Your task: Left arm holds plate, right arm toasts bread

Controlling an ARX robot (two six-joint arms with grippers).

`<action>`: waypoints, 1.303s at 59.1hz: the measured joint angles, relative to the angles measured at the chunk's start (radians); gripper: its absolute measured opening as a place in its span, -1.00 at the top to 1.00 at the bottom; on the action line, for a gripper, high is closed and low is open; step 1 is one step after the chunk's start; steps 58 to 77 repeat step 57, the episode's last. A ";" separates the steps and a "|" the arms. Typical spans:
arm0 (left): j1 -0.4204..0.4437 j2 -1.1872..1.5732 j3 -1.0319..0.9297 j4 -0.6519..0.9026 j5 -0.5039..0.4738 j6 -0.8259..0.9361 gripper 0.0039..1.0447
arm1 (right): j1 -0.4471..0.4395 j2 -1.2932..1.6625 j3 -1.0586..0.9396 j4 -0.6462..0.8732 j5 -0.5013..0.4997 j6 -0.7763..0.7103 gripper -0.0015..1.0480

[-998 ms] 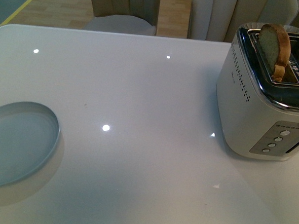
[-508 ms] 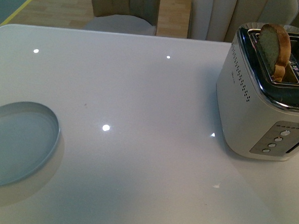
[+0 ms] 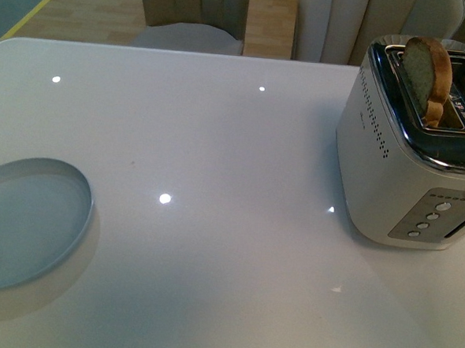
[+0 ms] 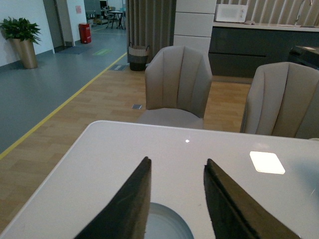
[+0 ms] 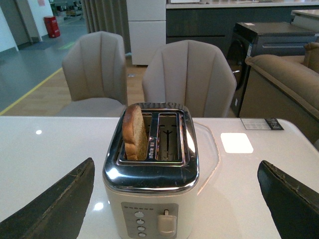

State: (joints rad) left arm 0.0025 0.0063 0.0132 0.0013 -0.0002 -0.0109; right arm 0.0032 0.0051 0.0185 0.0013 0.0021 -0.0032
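Front view: neither arm in frame. Plate (image 3: 26, 223) lies flat on the white table (image 3: 219, 142), at its left side, partly cut by the frame edge, nothing on it. Toaster (image 3: 412, 145) stands at the table's right side, well apart from the plate. Bread (image 3: 428, 75) stands upright in the toaster's left slot, upper half above the chrome top; the other slot holds nothing visible.

Left wrist view: left claw (image 4: 175, 199) spread, both dark fingers (image 4: 130, 204) in view with a clear gap, gripping nothing. Plate (image 4: 167, 225) sits below and just ahead of the gap between the fingertips; only part of its rim and floor shows between the fingers. No contact between fingers and plate that I can confirm. Two chairs (image 4: 177, 87) stand past the table's far edge, beyond the claw.

Right wrist view: right claw (image 5: 174, 199) spread wide, one finger (image 5: 55, 199) at each side of the frame, empty. Toaster (image 5: 152, 184) stands directly ahead of the claw, centred between the fingers, clear of both. Bread (image 5: 134, 132) sits in the slot nearer the left-hand finger in this view. Lever (image 5: 167, 219) and a column of buttons (image 5: 140, 225) face the claw.
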 joint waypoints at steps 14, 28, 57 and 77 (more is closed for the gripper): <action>0.000 0.000 0.000 0.000 0.000 0.002 -0.87 | 0.000 0.000 0.000 0.000 0.000 0.000 -0.83; 0.000 0.000 0.000 0.000 0.000 0.002 -0.87 | 0.000 0.000 0.000 0.000 0.000 0.000 -0.83; 0.000 0.000 0.000 0.000 0.000 0.002 -0.87 | 0.000 0.000 0.000 0.000 0.000 0.000 -0.83; 0.000 0.000 0.000 0.000 0.000 0.002 -0.87 | 0.000 0.000 0.000 0.000 0.000 0.000 -0.83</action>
